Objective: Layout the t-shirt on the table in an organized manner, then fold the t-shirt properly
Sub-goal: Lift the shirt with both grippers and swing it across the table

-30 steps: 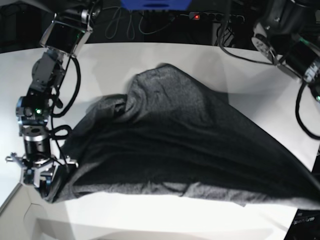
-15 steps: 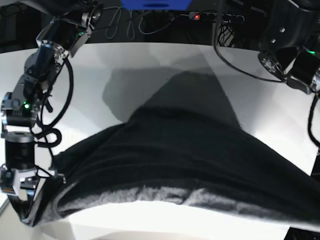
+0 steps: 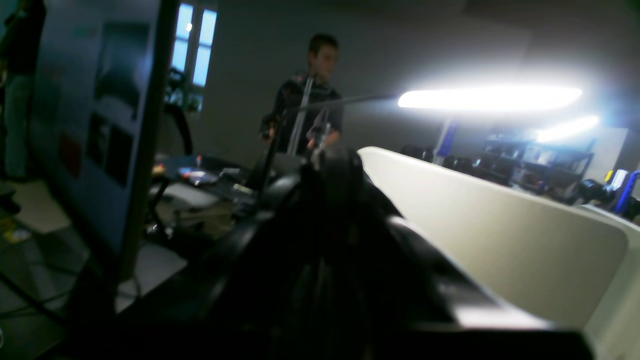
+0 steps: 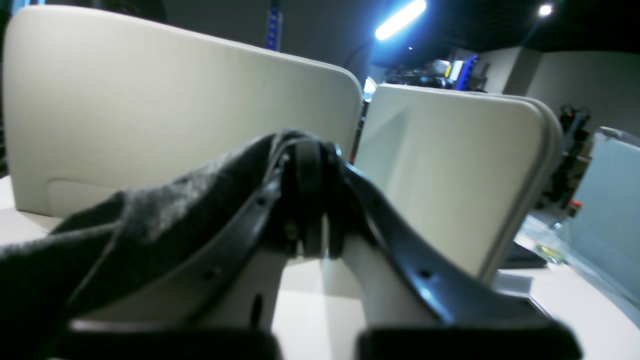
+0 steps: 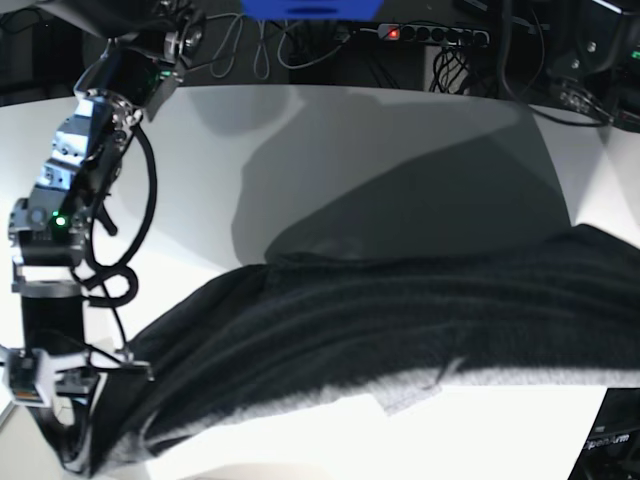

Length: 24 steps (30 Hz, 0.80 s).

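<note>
White bench [image 5: 330,140], dark lab behind. The t-shirt [image 5: 400,320] hangs stretched above the near bench, casting a shadow. Right gripper [image 4: 307,200]: jaws clamped on one grey knit corner. Left gripper [image 3: 330,170]: jaws together, seemingly pinching dark cloth. The fabric is likely soft, light and sagging; hold it at hem corners or shoulders.

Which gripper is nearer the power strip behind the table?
Left, probably: the left gripper holds the t-shirt past the view's right edge. The right gripper grips it near-left, farthest from the power strip.
</note>
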Available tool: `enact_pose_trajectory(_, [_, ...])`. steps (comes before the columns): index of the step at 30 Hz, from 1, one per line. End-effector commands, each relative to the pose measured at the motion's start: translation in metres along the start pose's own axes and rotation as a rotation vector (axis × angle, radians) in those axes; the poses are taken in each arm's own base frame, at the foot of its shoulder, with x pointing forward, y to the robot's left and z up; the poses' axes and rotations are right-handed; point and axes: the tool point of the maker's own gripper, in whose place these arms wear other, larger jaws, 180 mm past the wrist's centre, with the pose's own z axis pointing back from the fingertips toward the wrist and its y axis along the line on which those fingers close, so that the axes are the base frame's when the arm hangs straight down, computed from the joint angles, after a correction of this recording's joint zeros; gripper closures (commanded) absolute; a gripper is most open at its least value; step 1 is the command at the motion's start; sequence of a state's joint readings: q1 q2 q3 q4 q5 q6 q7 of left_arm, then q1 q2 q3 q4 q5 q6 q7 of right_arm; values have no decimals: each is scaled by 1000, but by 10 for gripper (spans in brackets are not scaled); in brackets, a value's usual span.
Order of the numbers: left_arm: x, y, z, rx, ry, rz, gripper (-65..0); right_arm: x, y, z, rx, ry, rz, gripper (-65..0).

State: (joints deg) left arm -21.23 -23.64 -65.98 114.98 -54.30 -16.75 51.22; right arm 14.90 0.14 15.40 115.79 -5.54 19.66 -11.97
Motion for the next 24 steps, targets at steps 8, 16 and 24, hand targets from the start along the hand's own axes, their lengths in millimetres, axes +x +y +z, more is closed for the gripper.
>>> enact_pose_trajectory(8, [-36, 16, -40, 28, 75, 42, -1, 0, 26, -31, 61, -30, -64, 0])
enact_pose_trajectory(16, [-124, 42, -104, 88, 246, 178, -1, -57, 41, -105, 103, 120, -154, 0])
enact_pose_trajectory(24, [-156, 45, -143, 108, 292, 241, -1, -101, 56, -160, 152, 278, -170, 0])
